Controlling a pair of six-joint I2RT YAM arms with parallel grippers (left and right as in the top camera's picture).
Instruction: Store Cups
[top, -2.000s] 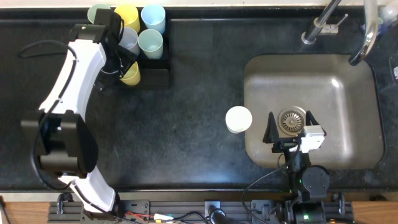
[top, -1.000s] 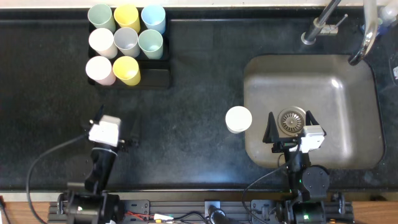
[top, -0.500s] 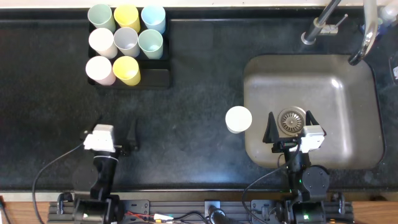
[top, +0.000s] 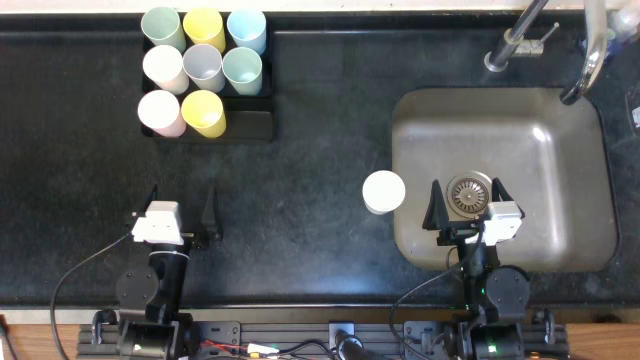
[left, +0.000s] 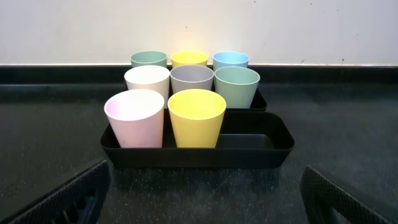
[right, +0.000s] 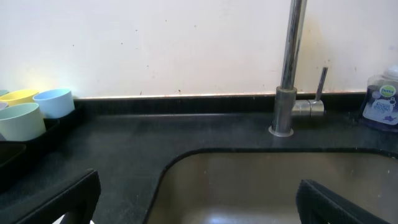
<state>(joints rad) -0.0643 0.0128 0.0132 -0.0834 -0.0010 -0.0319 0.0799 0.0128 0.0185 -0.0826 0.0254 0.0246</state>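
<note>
A black tray (top: 250, 126) at the counter's back left holds several upright cups: green, yellow and blue at the back, white, grey and teal in the middle, pink (top: 160, 112) and yellow (top: 203, 112) in front. The tray's front right slot (left: 252, 142) is bare. A white cup (top: 384, 191) stands alone on the counter beside the sink's left rim. My left gripper (top: 181, 208) sits open near its base, facing the tray (left: 199, 155) from a distance. Over the sink's near part, my right gripper (top: 467, 200) is open and holds nothing, just right of the white cup.
The steel sink (top: 500, 180) takes up the right side, with a drain (top: 468, 193) and a faucet (right: 289, 68) behind it. A soap bottle (right: 380, 99) stands at the back right. Dark counter (top: 300, 200) stretches between tray and sink.
The left arm has pulled back from the tray to its base, leaving the pink and white cups uncovered in the tray. The right arm has not moved.
</note>
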